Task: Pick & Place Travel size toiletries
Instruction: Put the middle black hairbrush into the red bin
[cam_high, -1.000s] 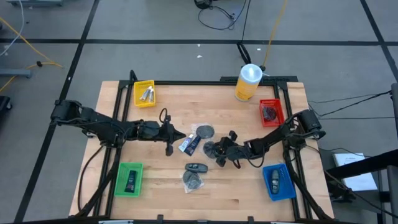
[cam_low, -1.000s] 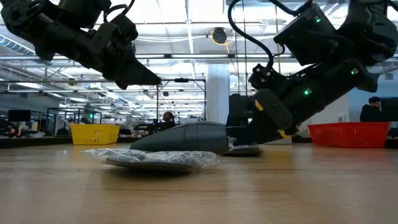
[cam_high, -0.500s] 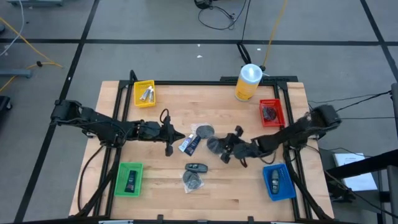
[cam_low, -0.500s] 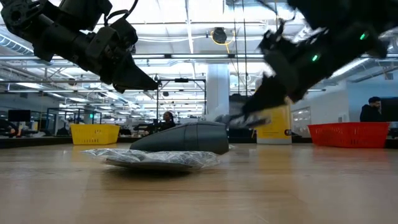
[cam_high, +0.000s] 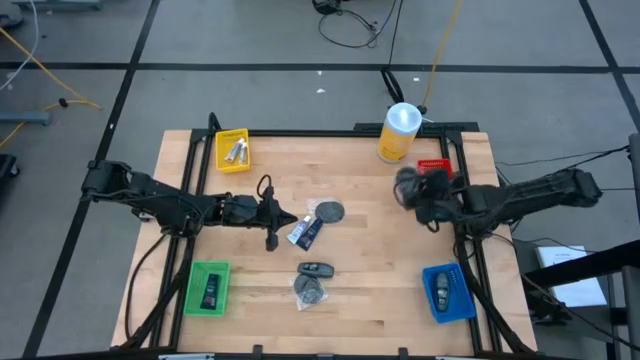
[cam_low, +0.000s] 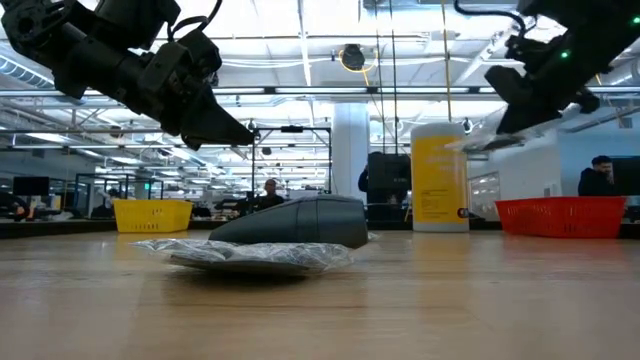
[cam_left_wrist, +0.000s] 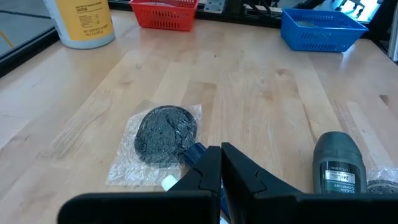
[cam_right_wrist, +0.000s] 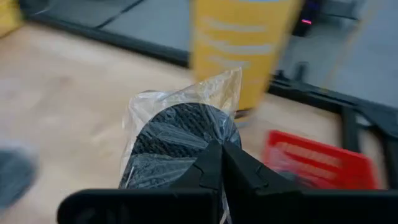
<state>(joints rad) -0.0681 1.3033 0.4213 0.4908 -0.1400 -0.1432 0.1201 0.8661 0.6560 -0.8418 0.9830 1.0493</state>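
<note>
a: which way does the red tray (cam_high: 437, 166) lie from the right hand (cam_high: 412, 188)?

b: just to its right and slightly far. the right hand pinches a wrapped dark disc (cam_right_wrist: 177, 140) raised off the counter (cam_high: 360, 260), so it is the nearer arm.

a: and the left hand (cam_high: 287, 218)?

b: fingers pressed together, empty, poised at mid-counter over the white-and-blue tube (cam_high: 306, 232), with another wrapped disc (cam_high: 330, 211) just to the right.
</note>
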